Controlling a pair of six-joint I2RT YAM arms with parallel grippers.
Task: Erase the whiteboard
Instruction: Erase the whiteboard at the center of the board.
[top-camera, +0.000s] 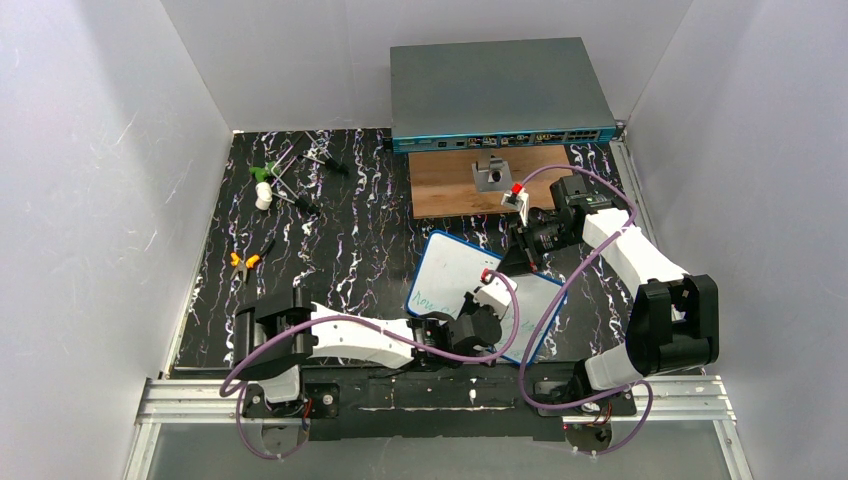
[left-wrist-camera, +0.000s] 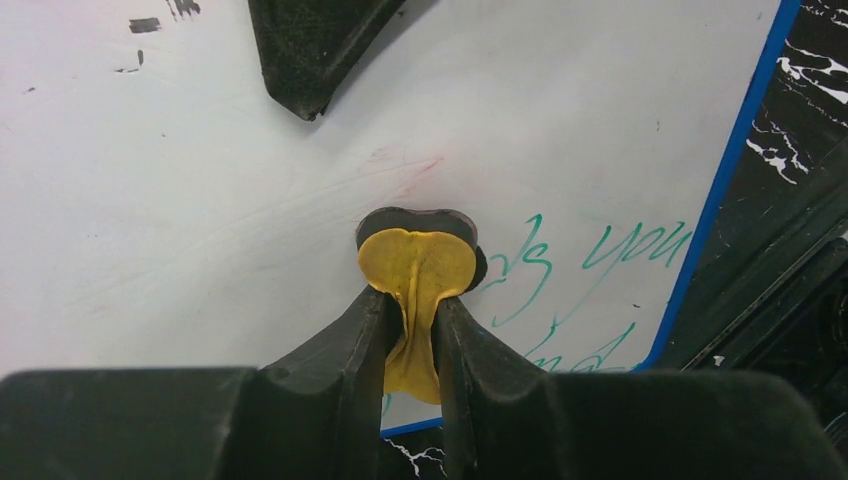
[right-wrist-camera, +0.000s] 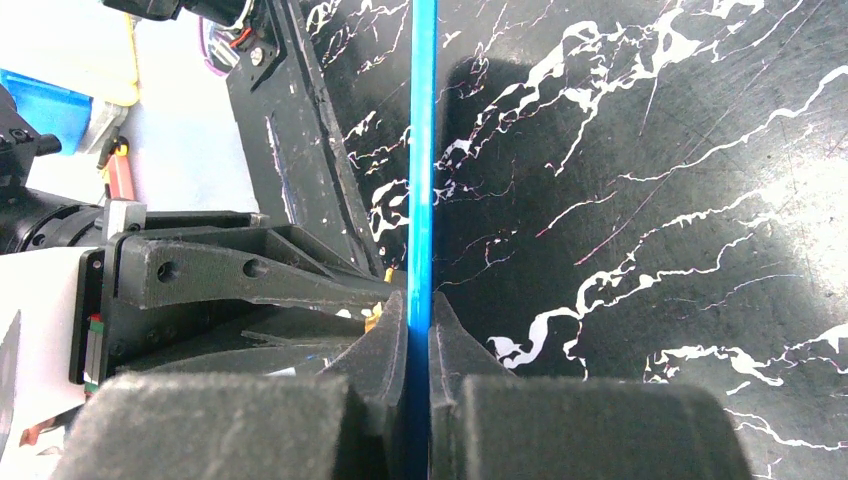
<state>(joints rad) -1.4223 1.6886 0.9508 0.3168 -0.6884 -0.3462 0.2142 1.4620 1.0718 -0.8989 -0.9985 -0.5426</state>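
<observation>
- The whiteboard is held up above the black marbled mat, at about 5 o'clock from the middle of the mat, just in front of the 2 arm bases.
- The right gripper has its jaws clamped on the blue rim at the 1 o'clock side of the board, I think to keep the board steady during the wiping.
- The left gripper has its jaws closed on a yellow eraser pad, whose dark underside seems pressed on the white surface.
- Green writing remains at 3 o'clock from the pad, so the erasing is not finished.
- In the top view the left wrist covers the middle of the board.
- The right wrist view shows the board only edge-on.
</observation>
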